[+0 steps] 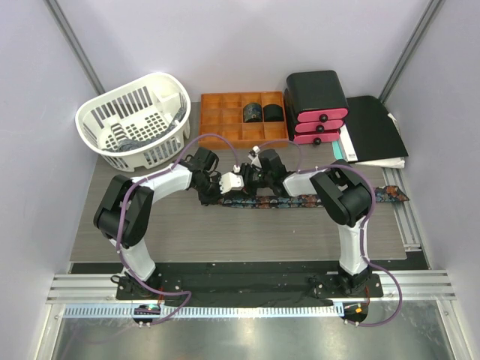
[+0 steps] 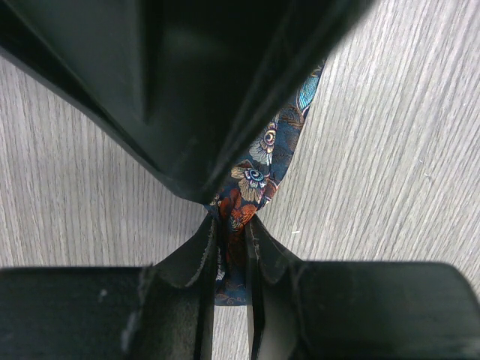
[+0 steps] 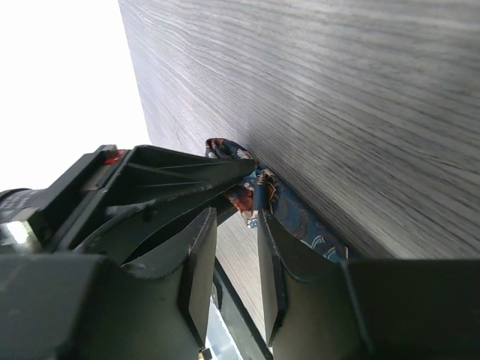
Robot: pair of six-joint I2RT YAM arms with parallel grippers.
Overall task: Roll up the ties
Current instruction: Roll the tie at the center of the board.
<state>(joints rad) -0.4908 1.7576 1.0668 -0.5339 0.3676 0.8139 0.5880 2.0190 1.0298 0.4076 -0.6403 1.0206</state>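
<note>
On your grey wood-grain bench (image 1: 247,232) you see a white basket (image 1: 154,154) at the far left, then a wooden tray (image 1: 214,116), a pink drawer box (image 1: 315,101) and a black folder (image 1: 375,127). One tie (image 1: 259,204) lies stretched across the middle.

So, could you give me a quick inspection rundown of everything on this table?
Surface: grey wood-grain table.
Job's things: one tie stretched flat across the table; two rolled ties in the wooden tray.
Clutter: white basket, pink drawer unit, black folders along the far edge.
Grippers: left gripper shut on the tie near its end; right gripper beside it, grip unclear.
Cables: purple cables loop over both arms.
Surroundings: pale walls; metal rails.
</note>
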